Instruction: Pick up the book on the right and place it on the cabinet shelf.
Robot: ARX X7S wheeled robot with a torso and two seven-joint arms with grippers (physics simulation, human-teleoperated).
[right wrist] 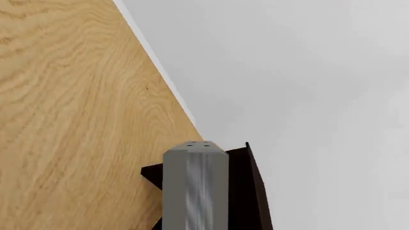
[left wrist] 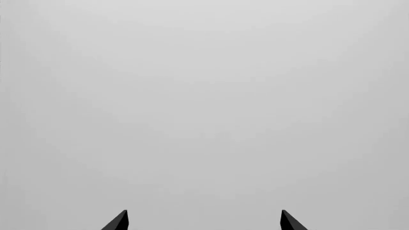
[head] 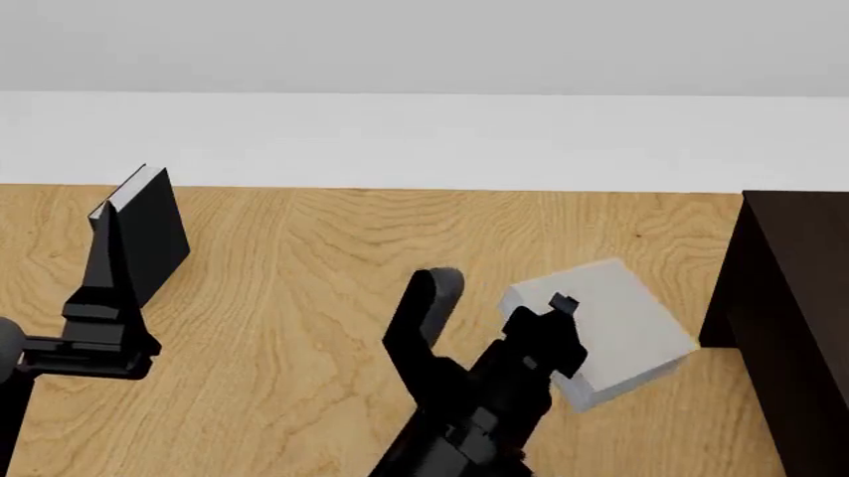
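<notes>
Grey book (head: pixel 613 328) clamped in right gripper (head: pixel 558 328), raised off wooden table (head: pixel 292 298). Just left of dark cabinet shelf (head: pixel 796 318), tilted. Left gripper (left wrist: pixel 204 221) spread apart, holding nothing.

Upright black book (head: pixel 149 231) on wooden table (head: pixel 292 298)

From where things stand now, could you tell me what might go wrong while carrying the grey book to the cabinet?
1. The book sits tilted at the right pincer, so it may slip or twist.
2. The cabinet is close on the right; the book's corner could strike its side.
3. The grip itself is hidden, so its firmness is unclear.
</notes>
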